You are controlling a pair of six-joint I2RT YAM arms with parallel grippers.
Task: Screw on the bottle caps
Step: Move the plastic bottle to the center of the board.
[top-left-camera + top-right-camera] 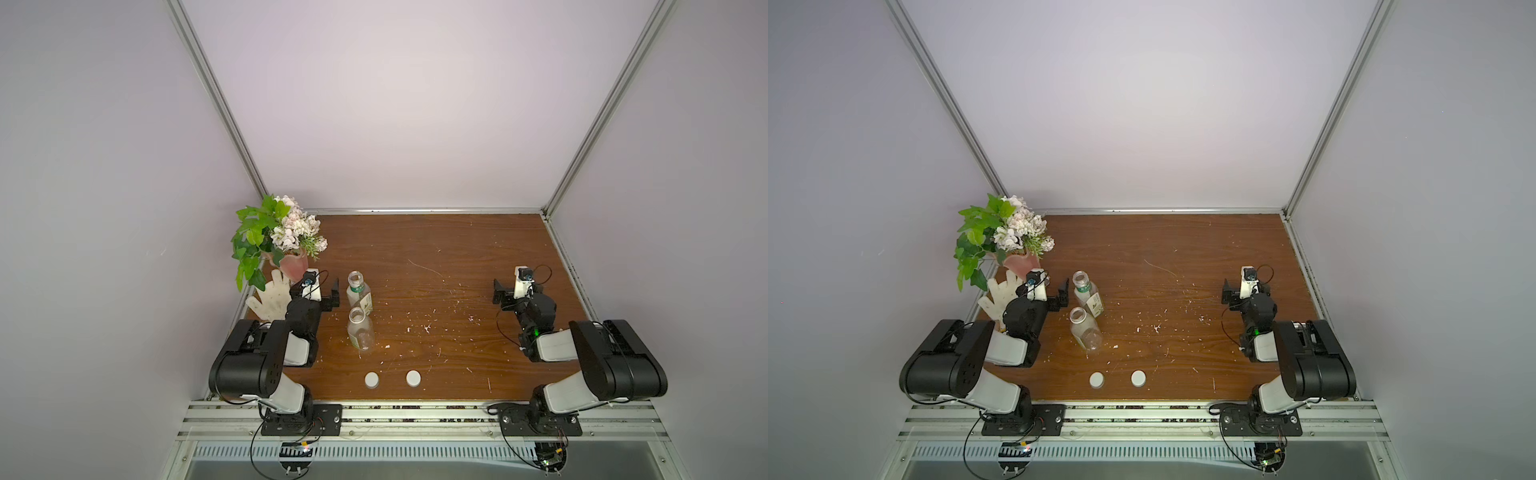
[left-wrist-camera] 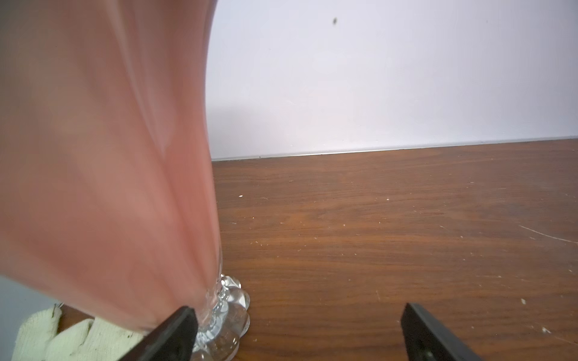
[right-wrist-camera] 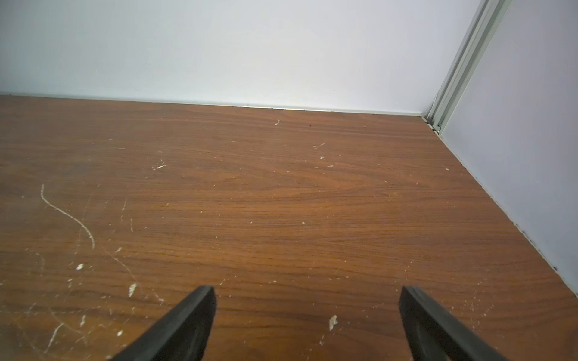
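Two clear bottles stand uncapped left of the table's middle: the green-labelled bottle (image 1: pixel 360 296) (image 1: pixel 1089 297) behind, the plain bottle (image 1: pixel 360 333) (image 1: pixel 1086 332) in front of it. Two white bottle caps (image 1: pixel 372 380) (image 1: pixel 413 377) (image 1: pixel 1096 379) (image 1: pixel 1138 378) lie flat side by side near the front edge. My left gripper (image 1: pixel 319 289) (image 1: pixel 1051 291) (image 2: pixel 298 312) hangs open and empty just left of the labelled bottle, beside the vase foot. At the right side of the table my right gripper (image 1: pixel 516 287) (image 1: pixel 1245 287) (image 3: pixel 308 292) is open over bare wood, far from the bottles and caps.
A pink vase (image 1: pixel 294 266) (image 2: pixel 109 156) of flowers (image 1: pixel 274 232) stands at the back left, close against my left gripper's finger. A white glove (image 1: pixel 270 299) (image 2: pixel 47 337) lies beside it. Walls enclose the wooden table (image 1: pixel 436 249) on three sides.
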